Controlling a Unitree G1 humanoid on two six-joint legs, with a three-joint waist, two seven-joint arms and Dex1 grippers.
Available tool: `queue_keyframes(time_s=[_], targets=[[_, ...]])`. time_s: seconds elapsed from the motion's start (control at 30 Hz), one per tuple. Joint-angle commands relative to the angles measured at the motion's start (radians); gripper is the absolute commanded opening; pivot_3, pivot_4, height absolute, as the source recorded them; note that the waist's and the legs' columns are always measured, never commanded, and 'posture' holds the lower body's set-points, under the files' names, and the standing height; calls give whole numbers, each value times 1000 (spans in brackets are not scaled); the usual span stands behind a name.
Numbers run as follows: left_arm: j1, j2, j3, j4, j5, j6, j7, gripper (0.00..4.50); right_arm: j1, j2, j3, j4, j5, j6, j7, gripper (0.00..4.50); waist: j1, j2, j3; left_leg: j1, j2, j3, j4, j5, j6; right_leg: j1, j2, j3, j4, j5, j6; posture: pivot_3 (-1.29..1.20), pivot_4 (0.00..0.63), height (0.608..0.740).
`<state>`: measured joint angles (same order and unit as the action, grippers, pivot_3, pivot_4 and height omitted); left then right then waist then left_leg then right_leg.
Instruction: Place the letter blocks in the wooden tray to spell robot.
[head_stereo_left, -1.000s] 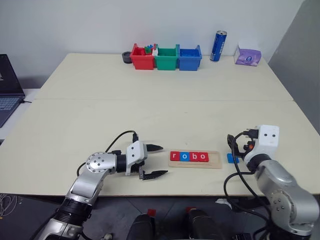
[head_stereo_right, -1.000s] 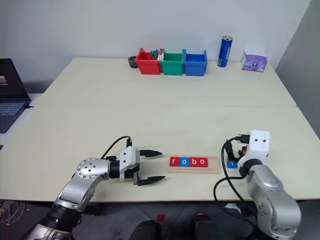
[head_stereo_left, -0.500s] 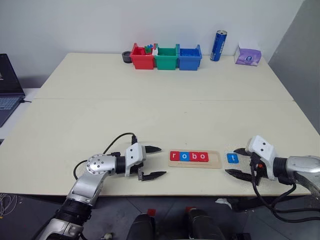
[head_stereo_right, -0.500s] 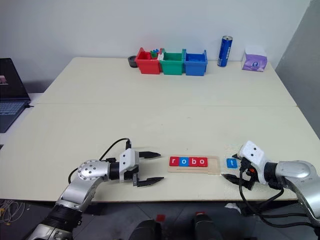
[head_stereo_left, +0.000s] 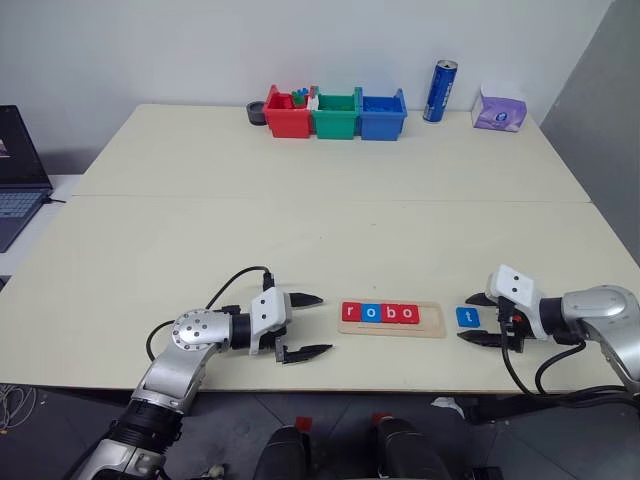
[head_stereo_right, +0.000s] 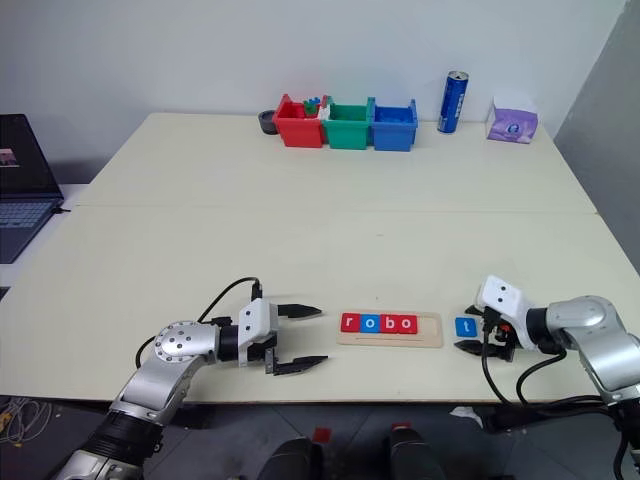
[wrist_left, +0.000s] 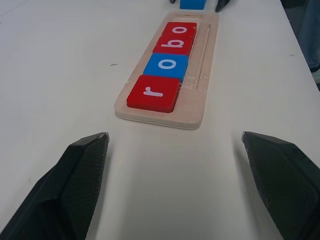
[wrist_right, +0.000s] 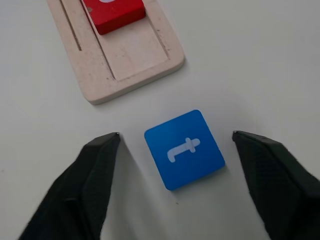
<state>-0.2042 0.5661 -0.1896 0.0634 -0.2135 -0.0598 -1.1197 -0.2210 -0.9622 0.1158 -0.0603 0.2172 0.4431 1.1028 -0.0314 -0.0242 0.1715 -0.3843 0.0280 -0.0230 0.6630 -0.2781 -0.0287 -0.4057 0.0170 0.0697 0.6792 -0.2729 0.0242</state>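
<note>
The wooden tray (head_stereo_left: 430, 319) lies near the table's front edge. It holds a row of letter blocks: red r (head_stereo_left: 351, 313), blue o (head_stereo_left: 369, 313), red b (head_stereo_left: 387, 313), red o (head_stereo_left: 406, 313). Its right end slot is bare. A blue t block (wrist_right: 184, 149) lies flat on the table just right of the tray (wrist_right: 135, 60). My right gripper (wrist_right: 175, 135) is open and low over the table, one finger on each side of the t block with a gap on both sides. Left of the tray (wrist_left: 197, 107), my left gripper (head_stereo_left: 322, 323) is open, pointing at the r block (wrist_left: 153, 93).
At the table's back stand red (head_stereo_left: 285, 115), green (head_stereo_left: 334, 115) and blue (head_stereo_left: 381, 115) bins, a blue can (head_stereo_left: 437, 91) and a purple packet (head_stereo_left: 497, 112). A laptop (head_stereo_left: 15, 170) sits off the left side. The table's front edge runs just below both grippers.
My right arm swung from an upright pose down and to the right. Its gripper now lies low around the blue t block, jaws slightly narrower. The left gripper has not moved.
</note>
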Motion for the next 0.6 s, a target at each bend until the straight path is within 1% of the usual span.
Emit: queue_keyframes(time_s=[0.03, 0.13, 0.23, 0.37, 0.5, 0.6], targets=[[-1, 11, 15, -53, -8, 9, 7, 4500, -13, 0, 3, 4, -11, -10, 18, 2445, 0, 0, 0, 0, 0, 0, 0, 0, 0, 0, 0, 0, 0, 0, 0, 0, 150, 740], [2, 14, 18, -66, -10, 17, 7, 4500, -4, -2, -10, -18, -3, -10, 20, 1454, 0, 0, 0, 0, 0, 0, 0, 0, 0, 0, 0, 0, 0, 0, 0, 0, 150, 740], [-1, 18, 23, -70, -14, 21, 5, 4500, 6, -8, -29, -80, 21, 11, 21, 1445, 0, 0, 0, 0, 0, 0, 0, 0, 0, 0, 0, 0, 0, 0, 0, 0, 150, 740], [-14, 23, 29, -69, -23, 34, 2, 4500, 3, -4, -29, -215, 51, 73, 10, 1445, -1, 0, 0, 0, 0, -1, 0, 0, 0, 0, 0, 0, 1, 0, 0, 0, 150, 740], [-22, 26, 31, -73, -28, 49, 3, 4500, -22, 8, 15, -285, 43, 120, -1, 1445, 0, 0, 0, 0, 0, -1, 0, 0, 0, 0, 0, 0, 1, 0, 0, 0, 150, 740], [-31, 24, 29, -78, -26, 59, 6, 4500, -52, 12, 58, -272, 11, 121, 1, 1445, 0, 0, 0, 0, 0, -1, 0, 0, 0, 0, 0, 0, 1, 0, 0, 0, 150, 740]])
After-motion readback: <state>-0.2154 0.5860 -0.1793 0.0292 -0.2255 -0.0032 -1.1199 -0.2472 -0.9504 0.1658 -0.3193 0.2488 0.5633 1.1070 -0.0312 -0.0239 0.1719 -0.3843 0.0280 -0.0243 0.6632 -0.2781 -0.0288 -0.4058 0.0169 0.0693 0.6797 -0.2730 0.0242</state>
